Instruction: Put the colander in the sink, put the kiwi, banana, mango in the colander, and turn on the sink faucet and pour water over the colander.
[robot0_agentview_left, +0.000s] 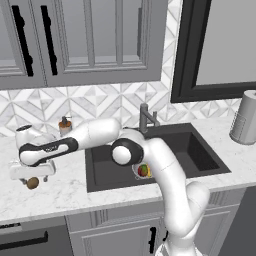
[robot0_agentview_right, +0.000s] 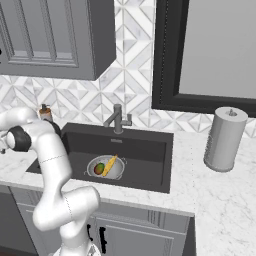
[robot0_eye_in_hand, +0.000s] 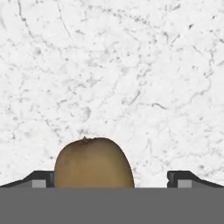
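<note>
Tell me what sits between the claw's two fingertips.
The kiwi lies on the marble counter, between the open claw fingertips, in the hand view.

kiwi (robot0_eye_in_hand: 93, 162): we see it brown, on the counter
colander (robot0_agentview_right: 107, 167): silver, in our sink (robot0_agentview_right: 145, 150)
mango (robot0_agentview_right: 100, 168), banana (robot0_agentview_right: 110, 165): inside colander

Brown kiwi (robot0_eye_in_hand: 94, 162) on white grey-veined marble counter (robot0_eye_in_hand: 131, 65); charcoal sink (robot0_agentview_right: 145, 150) holds silver colander (robot0_agentview_right: 118, 171).
</note>
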